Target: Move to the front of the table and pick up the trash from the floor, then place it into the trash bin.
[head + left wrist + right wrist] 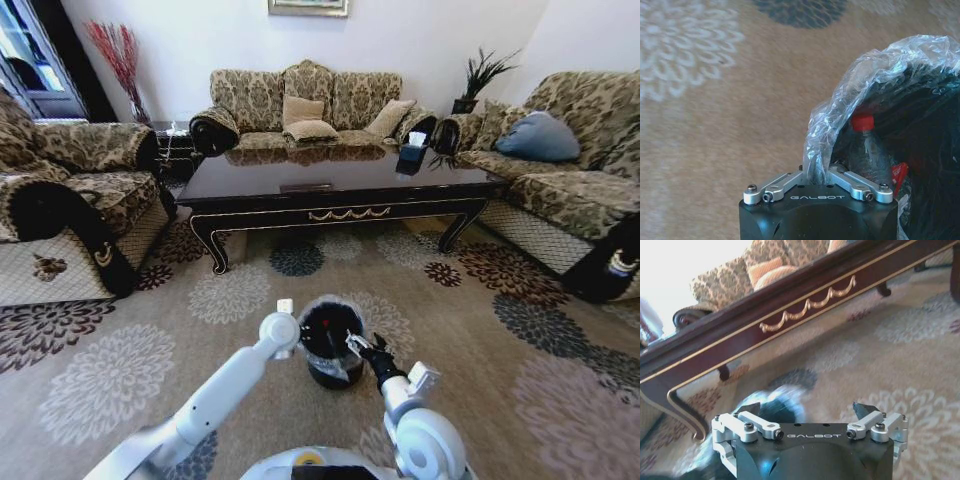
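Left arm reaches forward and down; left tool (817,187) sits at the near-left rim of the trash bin (331,345), fingers drawn together and pinching the clear liner (875,75) where it folds over the rim. The film is thin, soft and slippery; judged likely to stretch or tear if pulled hard, so a grip on the doubled fold is the safer hold.

Centre: the bin stands on the floor (120,370), on the patterned carpet just ahead of the robot, well short of the bench (340,185). Inside it, in the left wrist view, lies a clear plastic bottle (867,150) with a red cap, upright-ish against the wall, beside a red scrap. Bottle judged light, smooth, easily crushed; neck below the cap is the firmest place to take it.

Right: right tool (362,346) hangs at the bin's right rim, fingers spread apart, nothing between them.
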Available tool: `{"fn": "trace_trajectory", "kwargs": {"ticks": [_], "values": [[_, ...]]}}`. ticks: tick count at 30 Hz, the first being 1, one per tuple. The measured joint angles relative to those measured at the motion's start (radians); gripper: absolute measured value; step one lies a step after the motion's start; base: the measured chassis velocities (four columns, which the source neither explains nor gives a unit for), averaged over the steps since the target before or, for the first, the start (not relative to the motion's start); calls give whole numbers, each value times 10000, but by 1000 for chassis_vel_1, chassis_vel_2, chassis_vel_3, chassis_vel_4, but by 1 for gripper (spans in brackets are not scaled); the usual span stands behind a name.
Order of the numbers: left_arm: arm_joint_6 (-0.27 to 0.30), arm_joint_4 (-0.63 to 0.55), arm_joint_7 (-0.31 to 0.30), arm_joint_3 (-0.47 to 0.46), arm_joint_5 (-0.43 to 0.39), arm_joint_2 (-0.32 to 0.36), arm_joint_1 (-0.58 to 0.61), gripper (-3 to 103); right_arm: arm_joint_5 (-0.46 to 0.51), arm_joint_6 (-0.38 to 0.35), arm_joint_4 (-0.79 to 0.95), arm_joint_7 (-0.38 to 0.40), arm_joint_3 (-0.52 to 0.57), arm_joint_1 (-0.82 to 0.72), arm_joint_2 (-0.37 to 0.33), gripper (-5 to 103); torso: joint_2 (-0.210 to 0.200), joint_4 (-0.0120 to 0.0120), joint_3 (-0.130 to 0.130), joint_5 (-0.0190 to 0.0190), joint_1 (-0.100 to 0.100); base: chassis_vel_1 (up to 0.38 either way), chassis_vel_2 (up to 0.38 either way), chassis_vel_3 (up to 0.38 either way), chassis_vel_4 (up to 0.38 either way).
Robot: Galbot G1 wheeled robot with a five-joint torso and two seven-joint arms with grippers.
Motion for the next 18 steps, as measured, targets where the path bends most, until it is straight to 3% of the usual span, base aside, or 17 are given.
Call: {"fn": "trace_trajectory", "kwargs": {"ticks": [3, 10, 15, 17, 18], "values": [[79, -195, 117, -773, -417, 657, 92, 0, 530, 15, -129, -35, 575, 309, -433, 100, 0, 3, 1, -1, 0, 0, 0, 0, 0], [216, -252, 461, -1813, -968, 1869, 365, 0, 343, 224, -915, -345, 931, 821, -768, 100, -1, 4, 1, -1, 0, 0, 0, 0, 0], [223, -88, 944, -2536, -1413, 3037, 605, 0, -1417, 876, -2717, -1214, 558, 1199, -585, 100, 0, -1, 0, 0, 0, 0, 0, 0, 0], [228, 106, 1448, -2864, -1407, 3632, 792, 0, -2375, 1365, -3832, -1838, 266, 1439, -513, 100, 0, -1, 0, -3, 0, 0, 0, 0, 0], [228, 106, 1448, -2864, -1407, 3632, 792, 0, -2375, 1365, -3832, -1838, 266, 1439, -513, 100, 0, -1, 0, -3, 0, 0, 0, 0, 0]]}}
